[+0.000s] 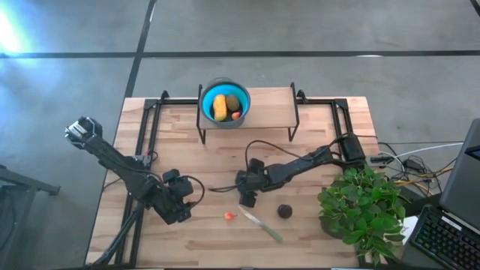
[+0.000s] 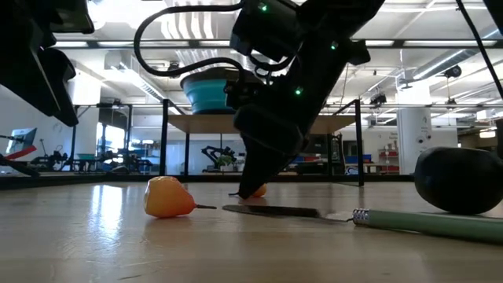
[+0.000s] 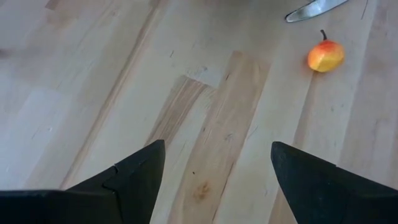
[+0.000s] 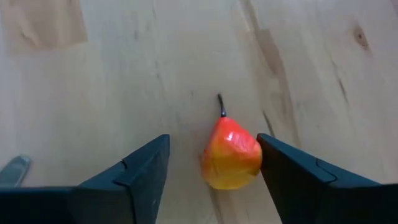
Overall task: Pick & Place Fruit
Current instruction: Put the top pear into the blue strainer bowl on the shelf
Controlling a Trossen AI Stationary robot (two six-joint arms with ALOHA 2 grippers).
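Right gripper [image 4: 211, 168]: fingers spread around a small red-orange fruit [image 4: 231, 154] mid-table, not gripping | Left gripper [image 3: 214, 171]: open, empty, left-near | Second red-orange fruit [image 1: 229, 216]: beside knife [image 1: 260, 224] | Dark round fruit [image 1: 285, 211]: right | Bowl [image 1: 205, 101]: far, on rack [image 1: 270, 101]

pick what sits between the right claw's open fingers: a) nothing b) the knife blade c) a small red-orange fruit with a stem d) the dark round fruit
c: the right wrist view shows the small red-orange fruit lying on the table between the right claw's spread fingers, not yet gripped.
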